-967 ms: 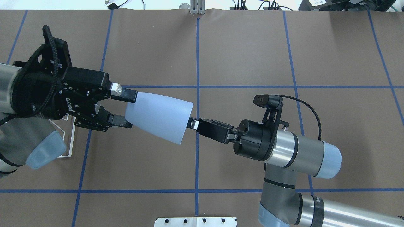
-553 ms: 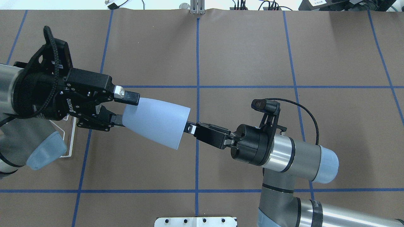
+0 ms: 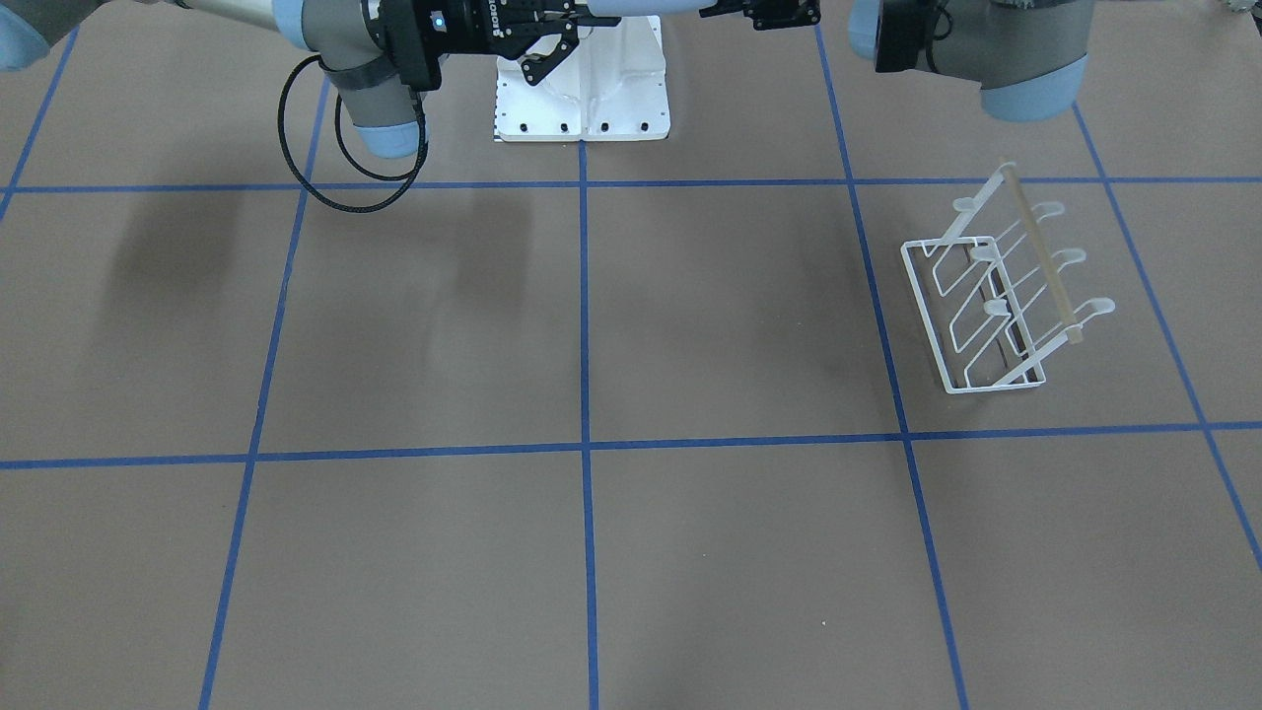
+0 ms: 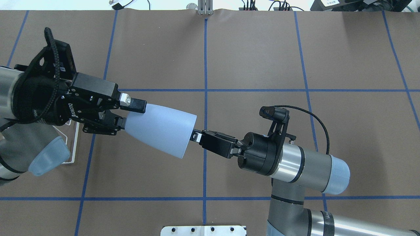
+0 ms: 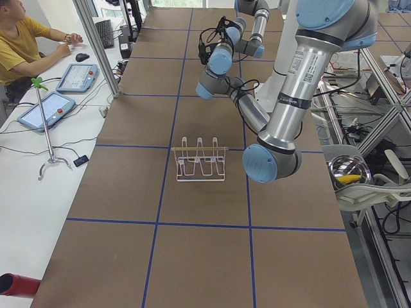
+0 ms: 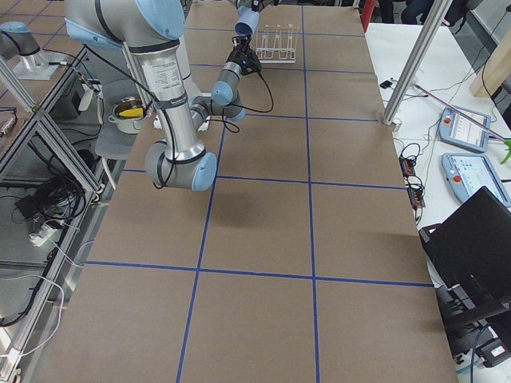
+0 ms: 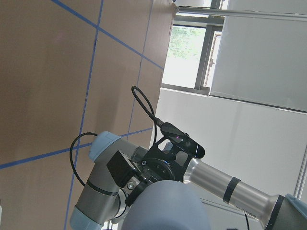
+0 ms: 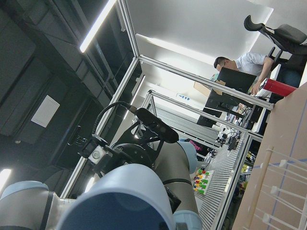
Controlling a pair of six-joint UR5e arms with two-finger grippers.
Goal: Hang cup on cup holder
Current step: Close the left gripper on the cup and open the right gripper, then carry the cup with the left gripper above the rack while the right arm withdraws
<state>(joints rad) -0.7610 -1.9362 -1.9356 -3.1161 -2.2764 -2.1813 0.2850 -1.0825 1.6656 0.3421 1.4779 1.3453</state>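
The pale blue cup [image 4: 160,129] hangs in the air on its side between my two grippers, high above the table. My left gripper [image 4: 131,114] has its fingers closed in on the cup's narrow base. My right gripper [image 4: 196,135] is shut on the cup's wide rim, with one finger [image 4: 197,135] reaching into the mouth. The cup fills the bottom of the left wrist view [image 7: 168,208] and of the right wrist view [image 8: 124,201]. The white wire cup holder [image 3: 996,296] stands on the table below my left arm. In the overhead view only a corner of it [image 4: 76,144] shows.
The table is brown paper with blue tape lines [image 3: 582,444]. The robot's white base plate [image 3: 582,89] is at the table's near edge. An operator [image 5: 26,45] sits at a side desk beyond the table's edge.
My left gripper's fingers have narrowed from a wide straddle onto the cup's base. The cup and my right gripper have shifted slightly toward the left arm.
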